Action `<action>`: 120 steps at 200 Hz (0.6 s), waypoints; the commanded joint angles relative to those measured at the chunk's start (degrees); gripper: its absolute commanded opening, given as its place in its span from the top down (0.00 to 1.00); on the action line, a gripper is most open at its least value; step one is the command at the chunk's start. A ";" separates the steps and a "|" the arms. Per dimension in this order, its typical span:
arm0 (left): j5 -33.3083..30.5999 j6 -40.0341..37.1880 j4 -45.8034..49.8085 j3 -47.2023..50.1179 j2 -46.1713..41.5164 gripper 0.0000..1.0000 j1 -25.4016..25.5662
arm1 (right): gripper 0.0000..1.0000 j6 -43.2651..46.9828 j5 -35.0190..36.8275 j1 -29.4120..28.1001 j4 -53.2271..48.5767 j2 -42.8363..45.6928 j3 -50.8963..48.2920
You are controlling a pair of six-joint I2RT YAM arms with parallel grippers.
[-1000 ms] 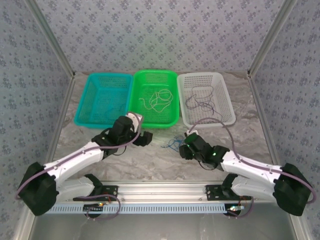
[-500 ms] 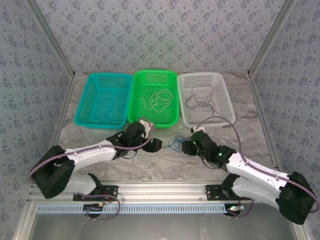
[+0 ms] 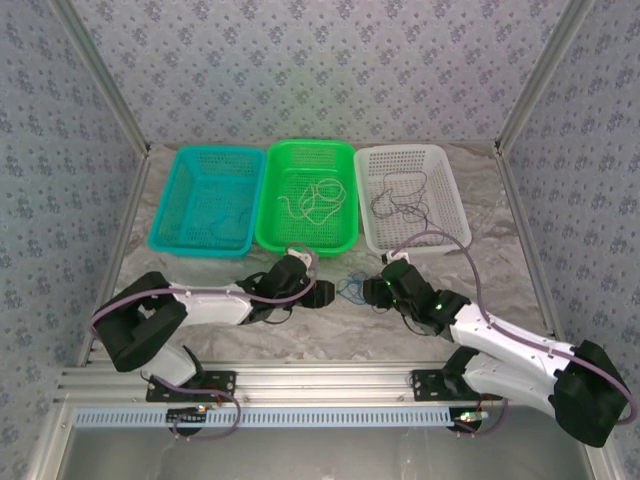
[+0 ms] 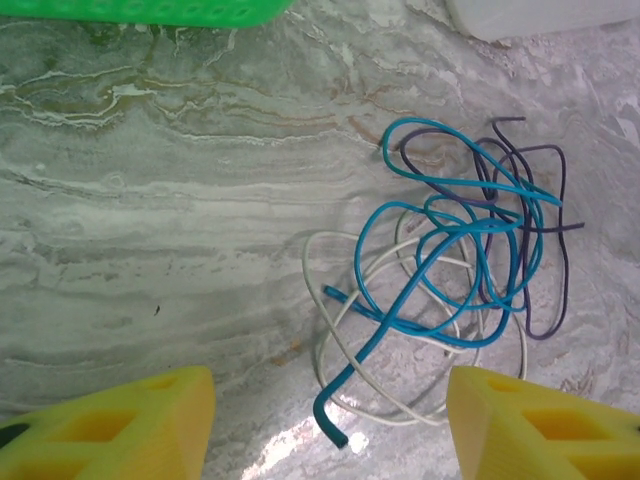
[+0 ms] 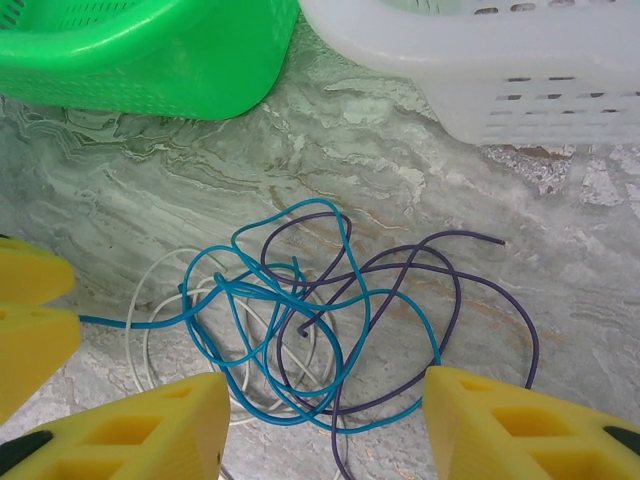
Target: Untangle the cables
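A tangle of cables [image 3: 350,290] lies on the marble table in front of the baskets. It is made of a blue cable [image 4: 450,250], a white cable [image 4: 330,335] and a purple cable [image 4: 555,250]. My left gripper [image 3: 322,293] sits just left of the tangle. In the left wrist view this gripper [image 4: 330,415] is open, and the blue cable's free end lies between its yellow fingers, touching neither. My right gripper [image 3: 375,292] is just right of the tangle. It [image 5: 325,400] is open over the blue [image 5: 300,290] and purple [image 5: 450,270] loops.
Along the back stand a teal basket [image 3: 215,150], a green basket [image 3: 310,145] holding a whitish cable [image 3: 315,200], and a white basket [image 3: 400,150] holding dark cables [image 3: 400,205]. The left gripper's fingers [image 5: 30,310] show at the right wrist view's left edge.
The left arm has swung right and reached the tangle, its jaws narrowing. The right gripper has crept up and slightly right and opened a little.
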State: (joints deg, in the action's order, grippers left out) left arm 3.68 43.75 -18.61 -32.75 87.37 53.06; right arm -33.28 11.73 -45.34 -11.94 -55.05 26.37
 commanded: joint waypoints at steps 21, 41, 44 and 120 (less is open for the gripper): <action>-1.06 3.63 -5.71 -1.22 4.21 0.50 0.77 | 0.43 -0.85 0.56 0.42 0.30 0.19 -0.32; -0.91 4.10 -6.08 -1.94 5.88 0.60 0.99 | 0.43 -0.87 0.89 0.40 -0.01 0.22 -0.28; -1.04 4.20 -6.13 -1.95 5.96 0.61 0.99 | 0.43 -0.84 0.90 0.36 -0.01 0.27 -0.29; -2.37 -2.17 -1.31 -4.08 0.90 1.00 1.94 | 0.17 2.49 2.52 -1.83 1.48 0.04 -1.74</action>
State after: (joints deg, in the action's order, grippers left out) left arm 2.55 45.17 -22.48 -34.06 92.27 54.02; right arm -32.86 12.05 -45.52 -11.57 -55.05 25.47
